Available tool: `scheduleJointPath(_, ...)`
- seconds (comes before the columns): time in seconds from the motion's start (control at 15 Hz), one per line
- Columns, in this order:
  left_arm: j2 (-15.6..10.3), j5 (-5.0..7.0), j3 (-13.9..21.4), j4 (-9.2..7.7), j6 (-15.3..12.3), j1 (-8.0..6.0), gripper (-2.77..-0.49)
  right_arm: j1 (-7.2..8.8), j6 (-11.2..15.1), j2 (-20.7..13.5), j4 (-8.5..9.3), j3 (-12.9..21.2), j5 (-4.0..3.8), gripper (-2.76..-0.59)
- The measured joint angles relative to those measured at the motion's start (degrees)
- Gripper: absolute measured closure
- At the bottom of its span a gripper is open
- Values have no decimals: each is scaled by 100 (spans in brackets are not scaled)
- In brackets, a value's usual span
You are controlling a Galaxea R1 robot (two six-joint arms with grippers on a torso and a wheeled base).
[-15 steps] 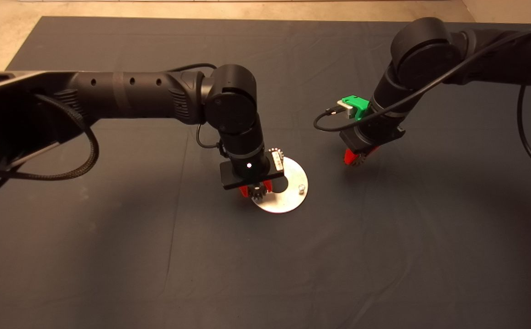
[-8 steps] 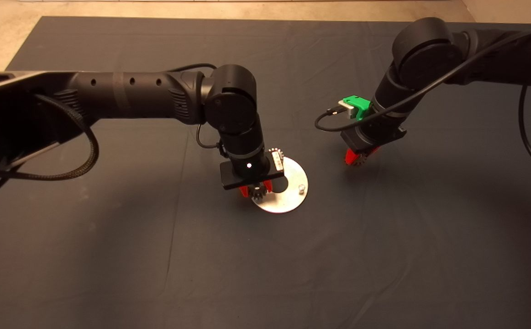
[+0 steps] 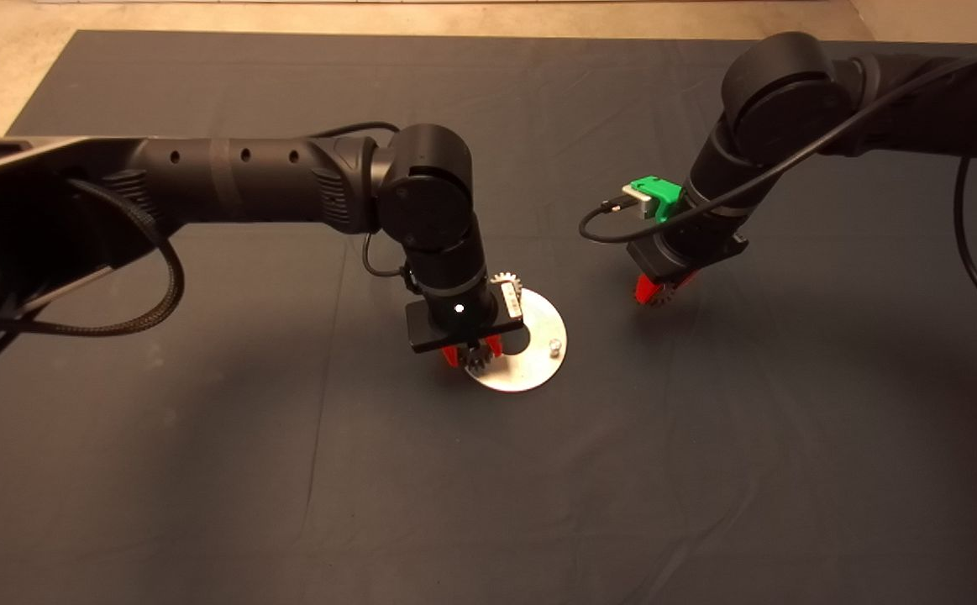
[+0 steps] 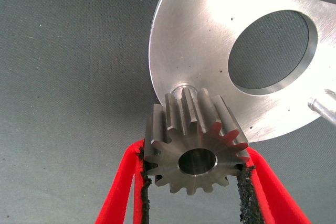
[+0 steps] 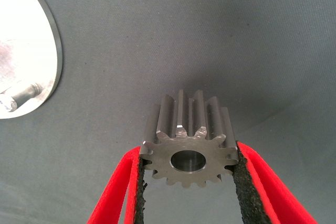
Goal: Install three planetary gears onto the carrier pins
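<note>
Dark mat (image 3: 202, 470) lies under everything, and on it sits 1 shiny disc (image 3: 538, 370) with a large central hole. Of its 3 pins, 1 stands bare on the side nearest the right arm (image 3: 554, 344), 1 at the far rim already carries a gear (image 3: 502, 281), and the 3rd (image 4: 185, 88) shows as a stub in the left wrist view, just past the gear held there.

Gears: 3 in all — 1 seated, 2 in the grippers.

Left gripper (image 3: 471, 353) is over the near-left rim of the disc, its red fingers (image 4: 122, 182) clamped on the flanks of the left gear (image 4: 195, 145). That gear's bore axis runs roughly along the fingers, down toward the disc. The stub pin lies just beyond the gear's far face, close to the bore line and a little off to 1 side, I judge — so the coming move is a short push along the bore, with a small sideways correction first. Whether pin and gear touch cannot be told.

Right gripper (image 3: 660, 290) is well apart from the disc, out over bare mat, its pads (image 5: 247, 182) gripping the right gear (image 5: 188, 140). The bare pin (image 5: 21, 97) lies off to 1 side of it, nearer the other arm than this one.
</note>
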Motion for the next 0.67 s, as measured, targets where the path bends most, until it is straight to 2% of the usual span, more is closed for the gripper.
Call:
scheduleJointPath(0.33, 0, 0, 0, 2, 20, 0, -83, 0, 0, 0, 0, 0, 0, -97)
scheduleJointPath(0.53, -4, -11, -1, 2, 264, 0, -83, 0, -1, 0, 0, 0, 0, -97)
scheduleJointPath(0.67, -18, -44, -20, 0, 334, 2, -83, 0, -2, -1, 0, 2, 0, -97)
